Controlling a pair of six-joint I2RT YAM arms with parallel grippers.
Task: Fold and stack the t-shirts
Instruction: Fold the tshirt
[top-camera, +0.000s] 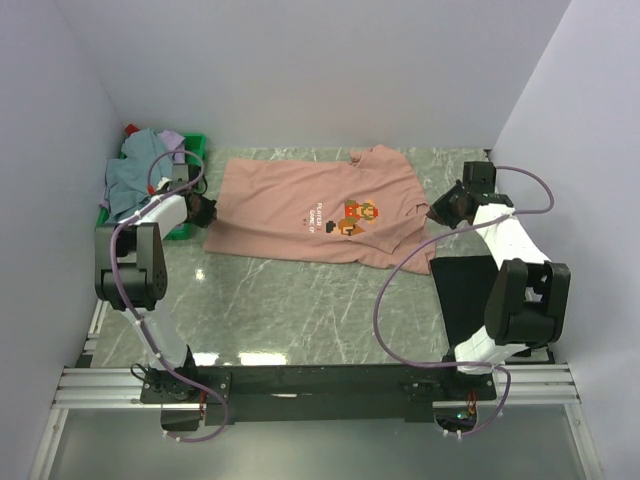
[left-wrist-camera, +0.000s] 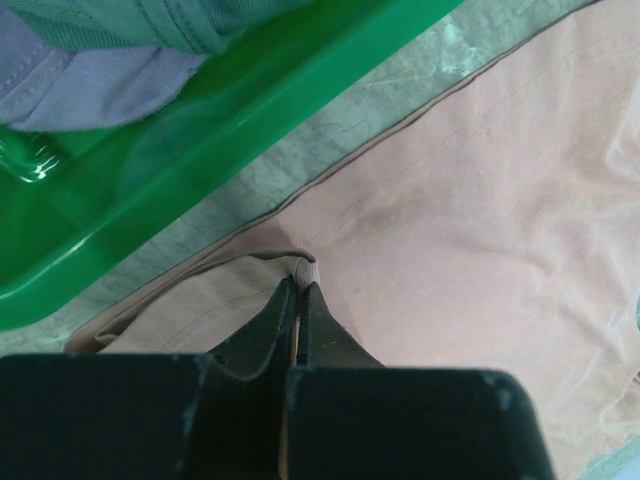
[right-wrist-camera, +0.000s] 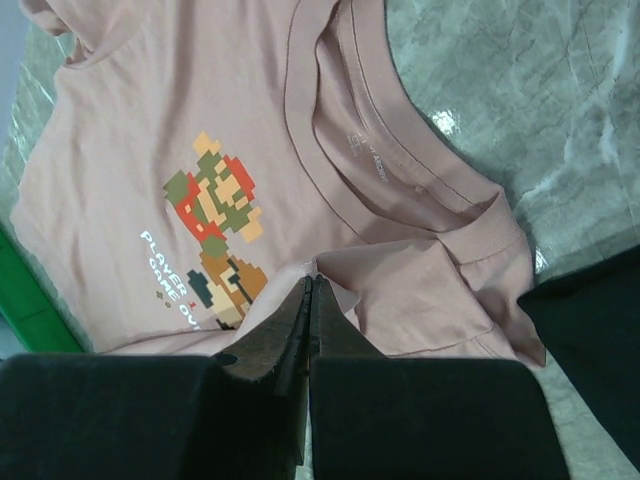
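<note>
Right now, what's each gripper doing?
Left gripper: shut on the pink t-shirt, at its hem.
Right gripper: shut on the same shirt, near its collar.

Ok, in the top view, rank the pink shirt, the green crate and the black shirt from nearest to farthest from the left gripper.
From the left gripper:
1. pink shirt: pinched in it, at the shirt's left end.
2. green crate: just beside it, on the left.
3. black shirt: far off on the right side.
</note>
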